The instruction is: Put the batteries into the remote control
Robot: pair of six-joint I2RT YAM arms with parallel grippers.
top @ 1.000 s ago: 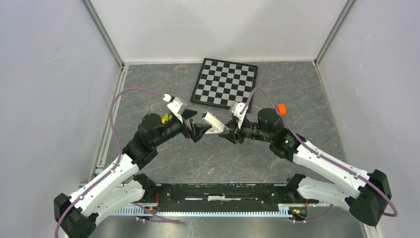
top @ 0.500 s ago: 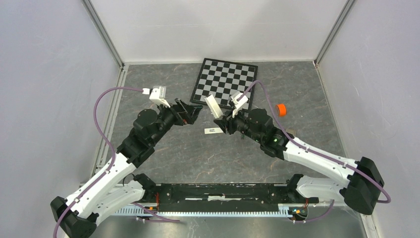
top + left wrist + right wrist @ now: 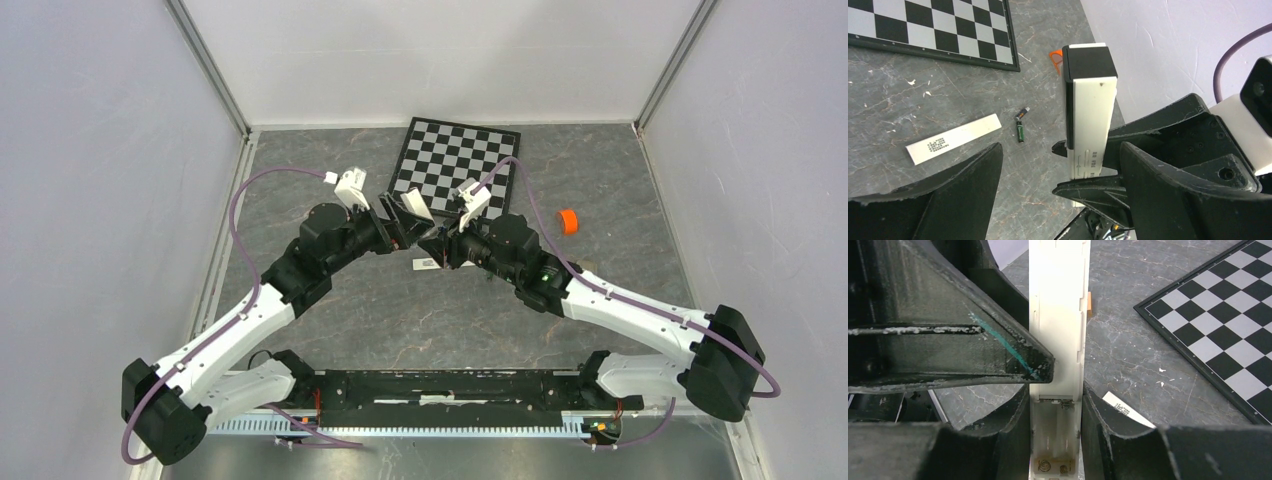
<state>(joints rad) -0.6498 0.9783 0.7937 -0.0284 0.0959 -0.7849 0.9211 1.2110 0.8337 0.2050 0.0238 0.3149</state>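
Note:
The white remote control (image 3: pixel 1090 110) stands on end in the air, and my right gripper (image 3: pixel 1055 390) is shut on its lower part. Its open battery recess (image 3: pixel 1057 437) faces the right wrist camera, two springs showing and nothing in it. My left gripper (image 3: pixel 1059 150) is open and straddles the remote, whose side lies close to the right-hand finger (image 3: pixel 1188 195). Two batteries (image 3: pixel 1020 132) lie on the table past the remote, apart from both grippers. In the top view the left gripper (image 3: pixel 402 222) and the right gripper (image 3: pixel 432 240) meet at the remote (image 3: pixel 415 205).
A white strip with dark print (image 3: pixel 953 138) lies flat on the table near the batteries. A chessboard (image 3: pixel 455 165) lies at the back. An orange cap (image 3: pixel 568 221) sits to the right of the arms. Grey walls close in the table's sides.
My right gripper has tipped the remote upright and carried it to the left. My left gripper drew away to the left, then came back around the remote, its jaws slightly narrower.

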